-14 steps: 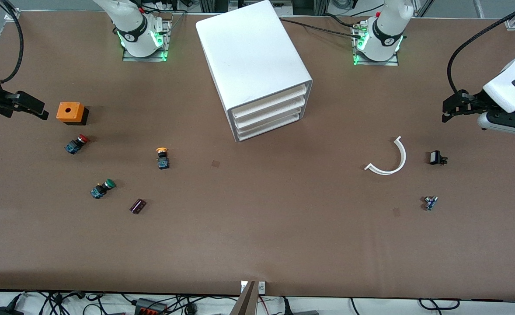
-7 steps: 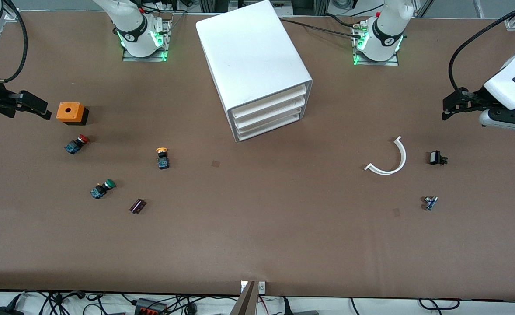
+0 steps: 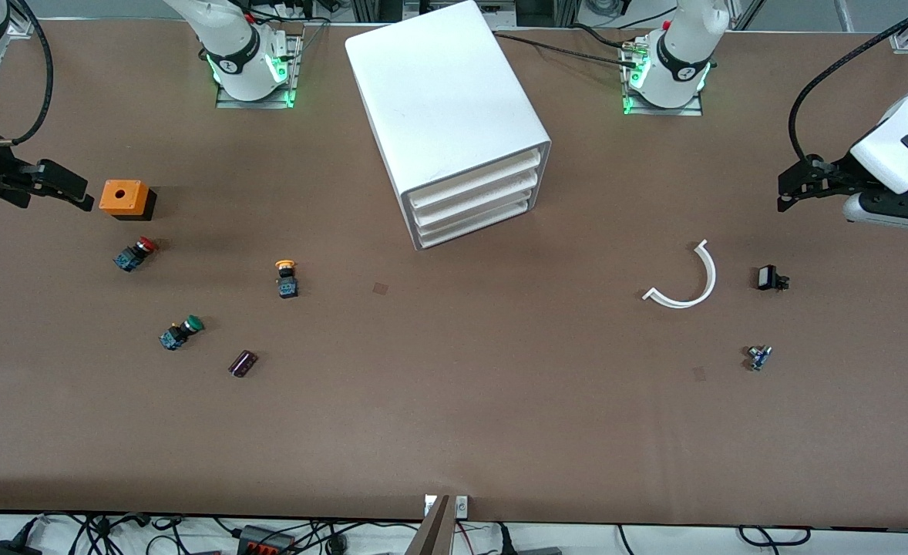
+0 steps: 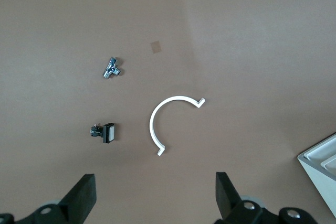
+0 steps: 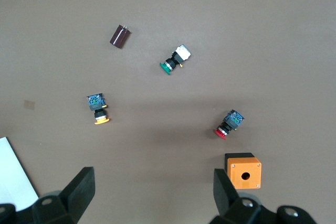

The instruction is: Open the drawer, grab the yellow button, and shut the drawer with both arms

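— Judging how the button (image 3: 286,278) will handle, one would call it light and rigid: a hard orange-yellow cap on a dark blocky body, lying on its side on the bare worktop (image 3: 454,401), nearer the front camera than the cabinet (image 3: 454,123) and toward the right arm's end. Where should it be gripped?

— Probably across the squarish body, whose flat faces give the fingers purchase; the round cap looks smooth and could slip or roll. The red-capped button (image 3: 135,253) and green-capped button (image 3: 180,332) lie well apart from it, so there is room.

— And the drawer (image 3: 475,181)?

— The uppermost tray sits flush and closed in the cabinet. It is likely thin plastic that slides easily; only its shallow front lip offers a hold, and the cabinet might shift if pulled hard.

— The arms?

— The right end effector (image 3: 57,185) hangs with fingers spread beside the orange box (image 3: 124,198). The left end effector (image 3: 797,187), fingers also apart, hovers near the white curved piece (image 3: 689,277).
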`<state>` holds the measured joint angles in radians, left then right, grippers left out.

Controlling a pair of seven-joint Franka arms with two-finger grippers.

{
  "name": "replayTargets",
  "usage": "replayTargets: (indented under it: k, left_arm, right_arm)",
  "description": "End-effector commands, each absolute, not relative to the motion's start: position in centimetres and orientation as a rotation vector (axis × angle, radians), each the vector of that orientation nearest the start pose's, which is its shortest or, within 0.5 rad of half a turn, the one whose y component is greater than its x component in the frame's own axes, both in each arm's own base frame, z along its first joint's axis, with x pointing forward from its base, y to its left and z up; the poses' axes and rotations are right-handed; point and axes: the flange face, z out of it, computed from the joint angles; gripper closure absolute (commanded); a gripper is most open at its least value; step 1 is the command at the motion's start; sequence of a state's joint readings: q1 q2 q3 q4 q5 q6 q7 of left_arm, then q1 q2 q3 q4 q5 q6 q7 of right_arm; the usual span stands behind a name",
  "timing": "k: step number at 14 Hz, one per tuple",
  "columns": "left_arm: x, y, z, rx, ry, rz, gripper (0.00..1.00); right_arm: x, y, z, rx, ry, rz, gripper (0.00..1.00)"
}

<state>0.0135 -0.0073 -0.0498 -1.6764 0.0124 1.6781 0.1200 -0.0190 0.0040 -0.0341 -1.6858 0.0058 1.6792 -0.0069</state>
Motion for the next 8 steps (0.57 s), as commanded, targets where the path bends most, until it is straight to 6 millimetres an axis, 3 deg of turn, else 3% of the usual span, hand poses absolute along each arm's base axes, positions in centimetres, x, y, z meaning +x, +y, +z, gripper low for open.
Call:
replayTargets:
  k: [1,8]
  left_arm:
    - [55.00,-2.25,59.35,-3.130,0.231,-0.038,0.00]
    - [54.86,-2.16,59.44,-3.130,0.243,-0.014,0.00]
  right_arm:
    - [55.61,-2.77,58.34,-3.144,0.048,0.007,0.00]
    - [55.61,-2.77,58.34,-3.144,0.048,0.007,0.00]
